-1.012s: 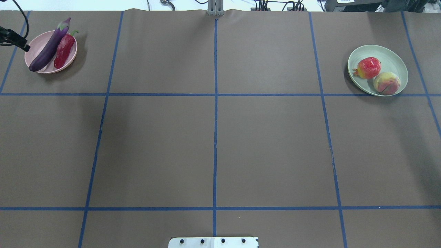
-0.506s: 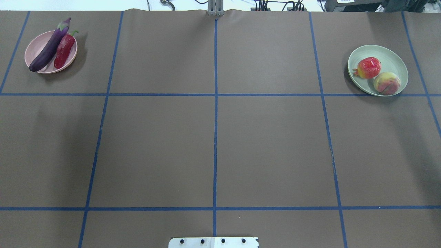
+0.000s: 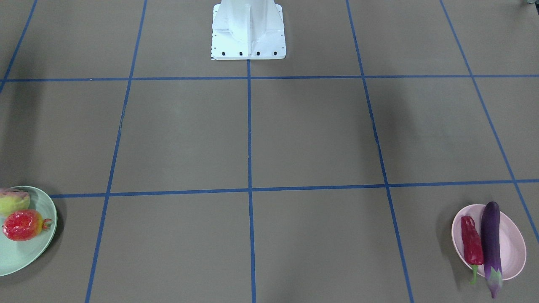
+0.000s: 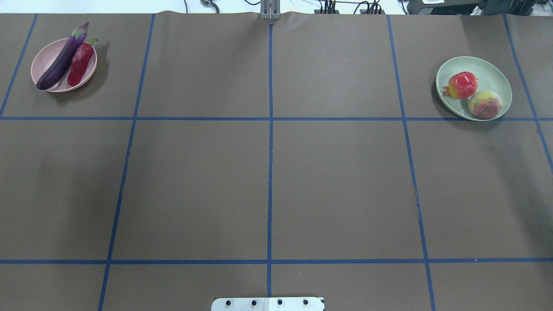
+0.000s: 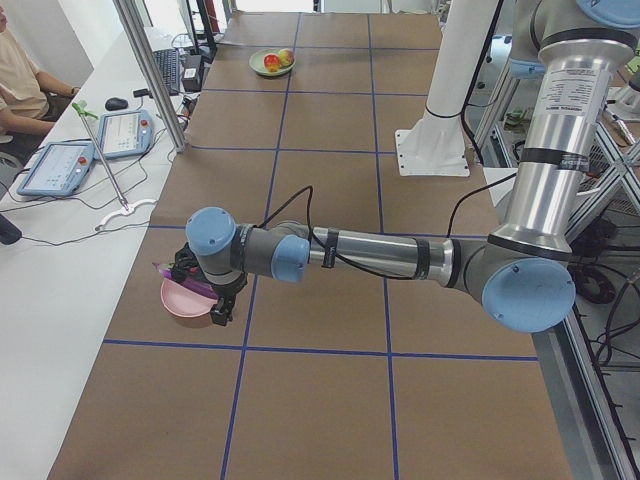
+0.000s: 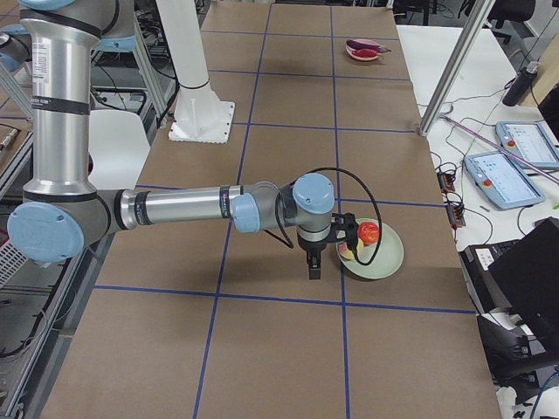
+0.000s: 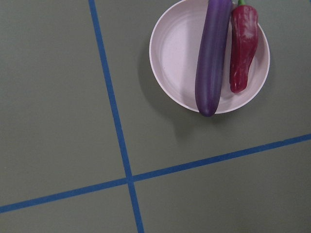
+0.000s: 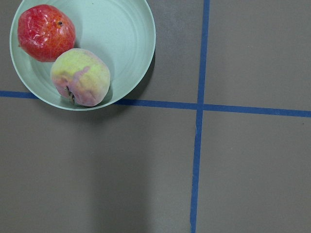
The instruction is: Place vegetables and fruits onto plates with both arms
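Note:
The purple eggplant (image 4: 60,60) and the red chili pepper (image 4: 80,65) lie side by side on the pink plate (image 4: 45,56) at the far left. The pomegranate (image 4: 462,84) and the peach (image 4: 484,104) sit on the mint green plate (image 4: 492,73) at the far right. The left gripper (image 5: 222,305) shows only in the exterior left view, above the pink plate's (image 5: 185,300) near edge. The right gripper (image 6: 316,264) shows only in the exterior right view, beside the green plate (image 6: 384,257). I cannot tell whether either is open or shut.
The white pedestal base (image 3: 248,29) stands at the robot's side of the brown table with blue tape lines. An operator (image 5: 15,80) sits at a side desk with tablets. Aluminium posts (image 5: 150,60) stand along the far table edge.
The left gripper's black tip, seen at the overhead view's left edge beside the pink plate one second ago, has moved out of that view. The food and plates have not moved.

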Tool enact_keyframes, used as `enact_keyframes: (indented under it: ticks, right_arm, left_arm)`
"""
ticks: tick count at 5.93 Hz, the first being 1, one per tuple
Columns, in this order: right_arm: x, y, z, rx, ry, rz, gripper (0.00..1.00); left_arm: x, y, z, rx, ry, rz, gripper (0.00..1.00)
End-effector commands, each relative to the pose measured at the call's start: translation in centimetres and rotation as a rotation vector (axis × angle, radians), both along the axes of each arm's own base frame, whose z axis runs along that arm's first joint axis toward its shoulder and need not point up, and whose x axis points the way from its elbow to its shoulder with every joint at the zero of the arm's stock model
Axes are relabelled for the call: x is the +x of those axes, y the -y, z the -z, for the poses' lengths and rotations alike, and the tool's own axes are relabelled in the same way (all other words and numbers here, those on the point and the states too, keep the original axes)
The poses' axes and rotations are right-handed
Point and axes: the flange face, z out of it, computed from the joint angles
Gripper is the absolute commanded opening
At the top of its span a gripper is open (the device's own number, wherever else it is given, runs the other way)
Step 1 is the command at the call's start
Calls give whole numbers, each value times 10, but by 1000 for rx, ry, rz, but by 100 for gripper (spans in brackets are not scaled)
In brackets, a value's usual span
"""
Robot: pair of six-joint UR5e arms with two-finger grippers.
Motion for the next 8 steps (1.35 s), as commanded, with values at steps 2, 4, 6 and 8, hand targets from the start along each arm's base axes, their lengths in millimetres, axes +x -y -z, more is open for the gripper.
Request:
enact_keyframes:
  ticks: [2,4,6,8]
  right_arm:
    - [1,-4,-5,-6,-14,-1,100]
    - [1,-8,-10,-19,-15,-2,100]
    - [2,-9,-11,-22,-17,-2,100]
    - [2,-9,-13,-25,-17,-2,100]
  left_arm:
    - [-10,-75,-33,-86,53,-26,100]
    - [-22,-80,-32,-45,49,5,100]
    - [-25,-91,-24,-33,50,14,100]
    - [-26,-91,-17,-16,53,16,100]
